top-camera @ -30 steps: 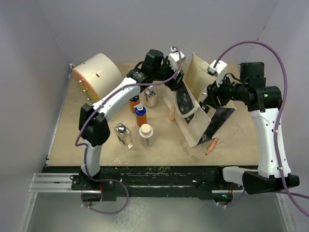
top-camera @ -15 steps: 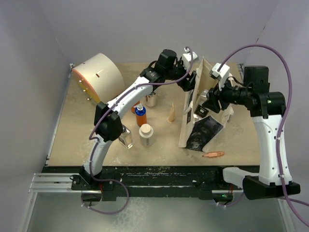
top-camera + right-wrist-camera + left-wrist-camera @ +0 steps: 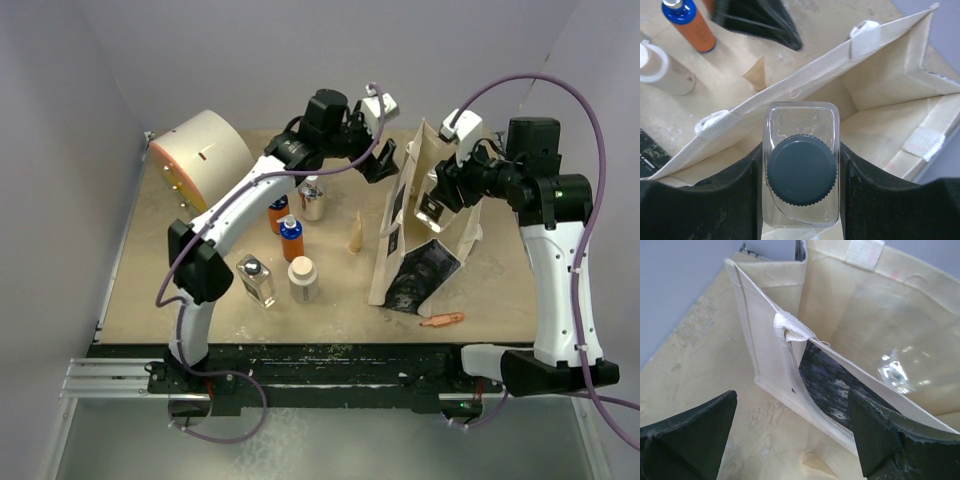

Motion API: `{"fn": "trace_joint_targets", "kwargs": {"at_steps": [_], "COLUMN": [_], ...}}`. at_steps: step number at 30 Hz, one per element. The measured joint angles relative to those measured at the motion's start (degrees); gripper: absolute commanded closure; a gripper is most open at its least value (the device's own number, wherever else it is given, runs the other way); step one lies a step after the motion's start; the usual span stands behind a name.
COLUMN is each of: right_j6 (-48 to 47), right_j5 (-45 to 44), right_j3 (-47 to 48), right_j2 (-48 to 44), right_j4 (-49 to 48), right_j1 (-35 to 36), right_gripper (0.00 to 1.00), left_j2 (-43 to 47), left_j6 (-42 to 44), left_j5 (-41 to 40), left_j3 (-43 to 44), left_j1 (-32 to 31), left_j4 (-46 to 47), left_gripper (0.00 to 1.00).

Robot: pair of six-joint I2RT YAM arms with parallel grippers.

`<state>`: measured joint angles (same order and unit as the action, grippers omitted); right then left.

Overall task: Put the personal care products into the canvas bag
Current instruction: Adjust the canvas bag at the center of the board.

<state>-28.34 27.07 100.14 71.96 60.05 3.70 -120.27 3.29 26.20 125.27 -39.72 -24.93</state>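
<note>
The right gripper [image 3: 801, 167] is clamping a clear squarish bottle [image 3: 801, 125] with a black cap between its half-parted fingers, which are pressing on both of its sides. The canvas bag [image 3: 880, 75] is standing directly beneath this gripper with its mouth gaping, and the bottle is hanging over the opening. The left gripper [image 3: 790, 410] is hovering spread wide and gripping nothing, just beside the bag's rim, with a white handle loop [image 3: 790, 332] lying ahead of its fingers.

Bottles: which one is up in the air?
The clear squarish bottle with the black cap, pinched in the right end effector above the open beige canvas bag. The other bottles all stand on the tan table.
</note>
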Motion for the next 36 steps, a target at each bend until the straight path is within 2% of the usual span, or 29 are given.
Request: {"fn": "trace_joint_targets", "kwargs": {"at_steps": [6,10,15,18,22,31,33,36], "right_j6": [-0.96,-1.49,-3.04,-4.44,-6.51,-9.6,-10.36,-12.22], "right_j5": [-1.53,-1.46,0.22,2.32,4.59,6.71,7.45,8.81], "right_j3": [2.51,3.82,7.08,8.9,10.84,11.17,11.13,10.8], "right_j2": [2.05,4.2,8.68,11.63,15.23,18.1,18.08,18.08], "right_j4": [-0.5,-0.44,-0.46,-0.39,-0.52,-0.33,-0.33,-0.17], "right_j1": [-0.72,-1.95,-4.39,-6.32,-8.44,-9.25,-9.25,-9.25], "right_gripper": [1.0,1.0,1.0,1.0,1.0,1.0,1.0,1.0], "left_j2": [10.8,17.7,21.33,21.09,19.43,10.34,8.66,6.88], "left_j6": [3.43,7.58,16.13,20.52,23.37,26.01,25.99,25.88], "left_j5": [-0.59,1.95,3.19,3.23,3.26,-2.71,-4.31,-6.08], "left_j3": [-4.48,-7.41,-7.8,-8.07,-8.02,-2.62,-2.23,-2.05], "left_j1": [0.63,-0.04,-7.32,-14.4,-20.17,-23.96,-24.33,-24.63], "left_j4": [-0.59,-3.91,-12.07,-17.22,-20.79,-21.92,-21.9,-21.9], "left_gripper": [0.05,0.05,0.05,0.06,0.06,0.08,0.1,0.19]}}
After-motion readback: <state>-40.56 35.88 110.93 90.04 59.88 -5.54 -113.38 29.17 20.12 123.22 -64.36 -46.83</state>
